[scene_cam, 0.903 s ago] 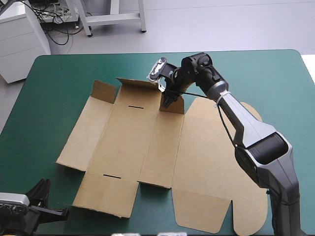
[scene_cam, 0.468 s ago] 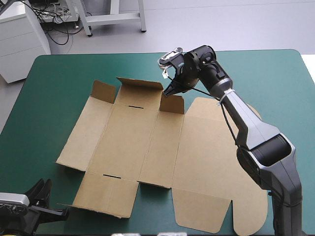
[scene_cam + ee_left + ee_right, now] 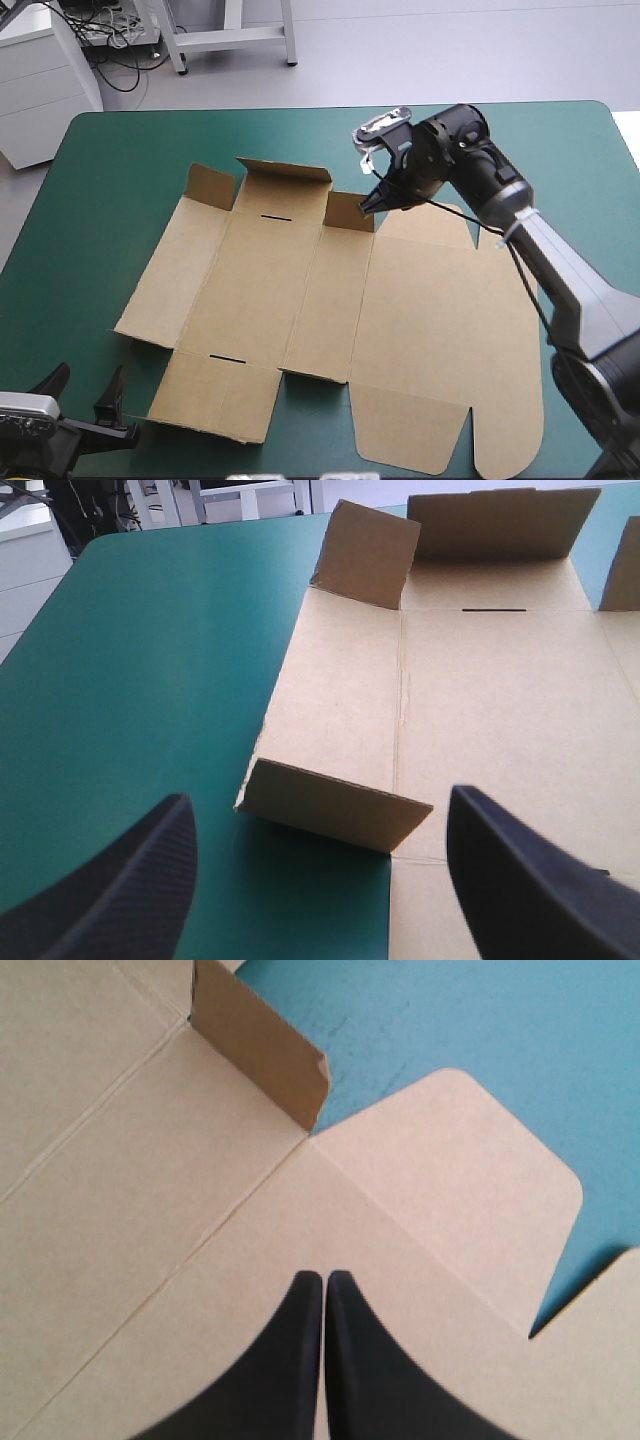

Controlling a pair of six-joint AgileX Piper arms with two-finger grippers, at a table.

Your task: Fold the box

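While right fingers meet, box lies beneath.

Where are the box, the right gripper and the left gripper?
box (image 3: 300,290), high view, flat middle panel.
right gripper (image 3: 325,1278), right wrist view, tip of the shut jaws.
left gripper (image 3: 318,795), left wrist view, gap between the open jaws.

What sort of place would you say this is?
Probably a robotics lab: a teal-green table bears a brown box, the right gripper hovers over its far edge, the left gripper sits nearby, and cables lie on the floor beyond.
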